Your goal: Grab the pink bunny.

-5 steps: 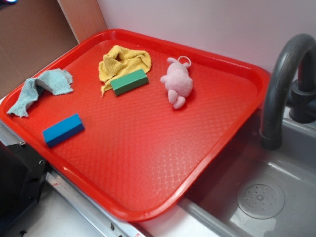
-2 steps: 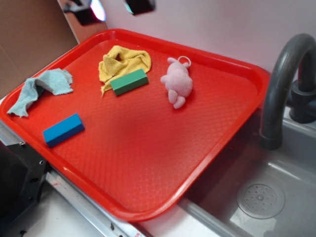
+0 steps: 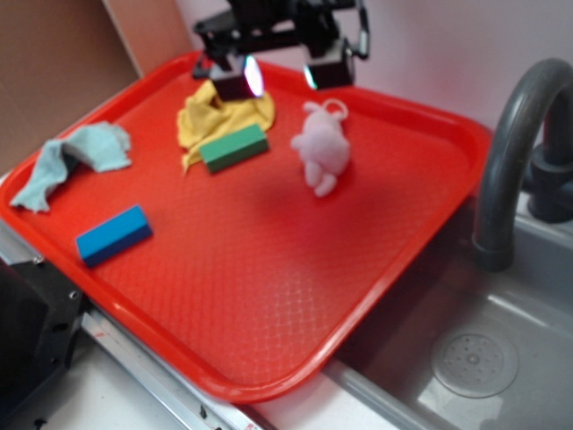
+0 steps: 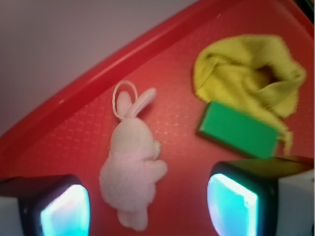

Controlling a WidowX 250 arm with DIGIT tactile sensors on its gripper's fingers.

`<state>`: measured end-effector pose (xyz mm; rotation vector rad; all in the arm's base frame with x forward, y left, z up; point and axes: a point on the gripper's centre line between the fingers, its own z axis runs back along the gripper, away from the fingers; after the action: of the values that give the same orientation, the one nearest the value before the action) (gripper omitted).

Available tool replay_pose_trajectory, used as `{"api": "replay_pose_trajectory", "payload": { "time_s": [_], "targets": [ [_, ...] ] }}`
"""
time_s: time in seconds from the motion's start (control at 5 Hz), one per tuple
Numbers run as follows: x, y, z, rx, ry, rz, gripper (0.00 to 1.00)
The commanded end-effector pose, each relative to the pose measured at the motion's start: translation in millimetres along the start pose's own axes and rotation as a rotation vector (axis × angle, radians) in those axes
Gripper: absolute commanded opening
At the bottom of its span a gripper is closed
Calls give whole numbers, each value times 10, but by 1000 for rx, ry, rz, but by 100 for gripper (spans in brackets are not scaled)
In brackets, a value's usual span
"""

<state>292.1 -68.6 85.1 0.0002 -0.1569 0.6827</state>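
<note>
The pink bunny [image 3: 320,150] lies on the red tray [image 3: 421,224] toward its back right; a thin white loop sits at its head end. In the wrist view the pink bunny [image 4: 133,164] lies lengthwise between my two fingers, closer to the left one. My gripper [image 3: 279,76] hangs open above the tray's back edge, over and just behind the bunny, touching nothing. In the wrist view my gripper [image 4: 147,209] has its glowing pads [image 4: 66,211] wide apart.
A green block [image 3: 235,148] lies left of the bunny on a yellow cloth [image 3: 215,112]. A blue block [image 3: 113,235] and a pale blue cloth [image 3: 67,161] sit on the tray's left side. A grey faucet [image 3: 510,152] and sink [image 3: 474,358] are at the right.
My gripper has come down from the top of the frame to just above the tray's back, over the bunny. The bunny and blocks have not moved.
</note>
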Motion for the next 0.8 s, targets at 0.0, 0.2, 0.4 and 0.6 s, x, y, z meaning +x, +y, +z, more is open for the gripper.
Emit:
{"api": "replay_pose_trajectory", "payload": {
  "time_s": [0.0, 0.2, 0.4, 0.6],
  "targets": [
    [-121, -138, -329, -5, 7, -16, 100],
    [-97, -173, -594, 34, 26, -6, 100],
    [-26, -194, -698, 40, 30, -2, 100],
    [25, -177, -751, 52, 20, -1, 0]
  ]
}}
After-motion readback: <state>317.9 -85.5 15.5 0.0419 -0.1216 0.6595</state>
